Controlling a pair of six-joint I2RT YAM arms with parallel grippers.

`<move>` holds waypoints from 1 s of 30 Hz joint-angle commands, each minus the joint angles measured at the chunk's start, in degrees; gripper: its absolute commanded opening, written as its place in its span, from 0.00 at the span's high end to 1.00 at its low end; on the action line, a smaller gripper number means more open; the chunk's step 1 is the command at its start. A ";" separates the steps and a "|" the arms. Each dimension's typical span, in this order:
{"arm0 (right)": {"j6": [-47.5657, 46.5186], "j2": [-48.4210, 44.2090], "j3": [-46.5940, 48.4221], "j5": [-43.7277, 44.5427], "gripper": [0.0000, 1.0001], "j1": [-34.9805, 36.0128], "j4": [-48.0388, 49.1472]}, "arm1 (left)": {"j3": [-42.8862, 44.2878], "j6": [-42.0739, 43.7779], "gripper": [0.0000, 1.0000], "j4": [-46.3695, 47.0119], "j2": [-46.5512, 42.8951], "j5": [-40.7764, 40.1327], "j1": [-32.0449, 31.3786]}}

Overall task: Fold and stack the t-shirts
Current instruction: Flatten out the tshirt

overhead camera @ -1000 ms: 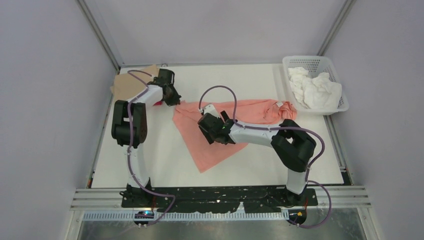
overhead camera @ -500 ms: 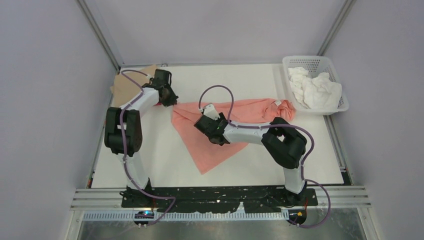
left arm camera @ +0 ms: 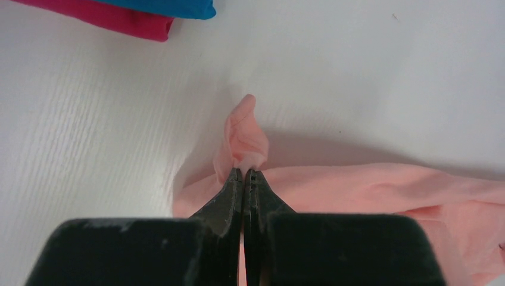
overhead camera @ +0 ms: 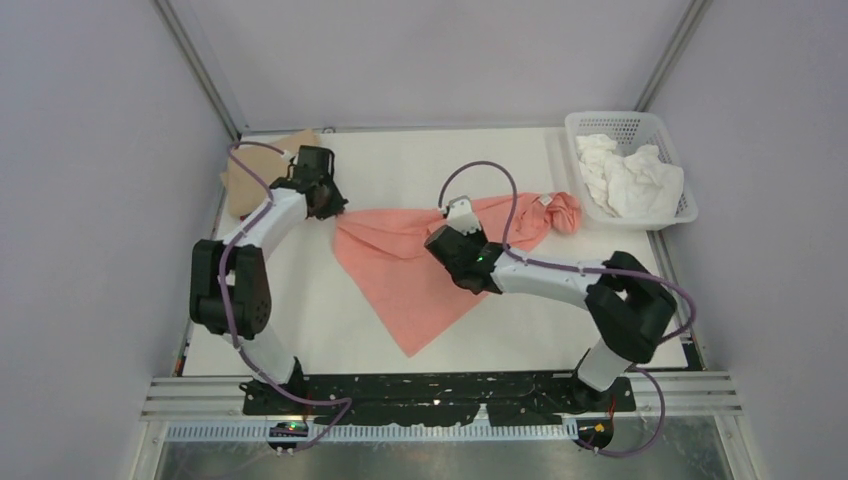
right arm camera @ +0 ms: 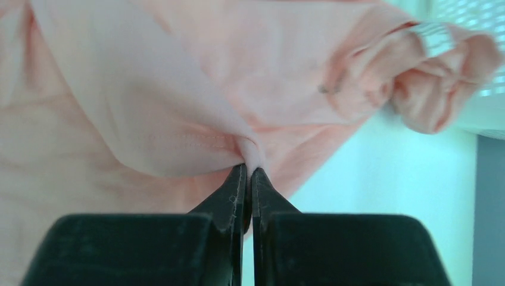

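The large salmon-pink t-shirt [overhead camera: 400,275] lies spread across the middle of the table, with its bunched collar end [overhead camera: 563,211] near the basket. My left gripper [overhead camera: 335,211] is shut on the shirt's left corner; in the left wrist view that pinched fold [left arm camera: 244,134] sticks up past the left gripper [left arm camera: 245,173]. My right gripper [overhead camera: 452,235] is shut on a fold of the shirt, and the right wrist view shows cloth [right arm camera: 149,89] drawn up from the right gripper [right arm camera: 248,170]. A tan t-shirt [overhead camera: 255,170] lies at the back left. Blue [left arm camera: 161,7] and magenta [left arm camera: 119,21] t-shirts lie just beyond the left gripper.
A white lattice basket [overhead camera: 577,121] stands at the back right with white cloth [overhead camera: 630,180] in it. The left table edge [overhead camera: 205,290] runs close to the left arm. Metal frame posts rise at both back corners.
My right gripper has shut on the salmon-pink shirt and moved right and back. The left gripper has drawn the shirt's corner slightly left, and the cloth between them lies more stretched.
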 commanded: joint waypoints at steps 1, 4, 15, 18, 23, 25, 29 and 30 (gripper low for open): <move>-7.65 -14.60 -0.65 10.05 0.94 -4.22 8.94 | -3.10 3.01 1.00 4.03 -12.77 -2.17 -0.19; -13.24 -21.79 1.02 9.16 0.95 -7.43 10.87 | -4.61 4.48 1.00 3.97 -21.13 -3.94 -2.17; -34.43 -45.84 12.62 -8.27 0.95 -8.04 14.55 | -2.13 9.29 1.00 -3.59 -53.47 -19.09 -9.32; -35.08 -49.04 21.23 -18.27 0.94 -8.01 7.41 | 0.81 11.27 1.00 -3.47 -60.33 -13.47 -10.00; -32.36 -52.77 32.11 -40.42 0.95 -8.01 -1.57 | 6.66 12.82 1.00 -5.58 -69.15 -7.20 -10.10; -31.01 -52.46 37.15 -48.19 0.94 -8.01 -4.14 | 8.89 13.22 1.00 -5.41 -70.90 -2.19 -10.10; -28.87 -49.06 48.22 -56.52 0.94 -8.06 -9.68 | 16.66 13.44 1.00 -7.40 -71.25 5.44 -10.10; -28.64 -48.49 51.58 -56.98 0.94 -7.99 -10.87 | 18.43 13.44 1.00 -7.77 -71.04 5.99 -10.10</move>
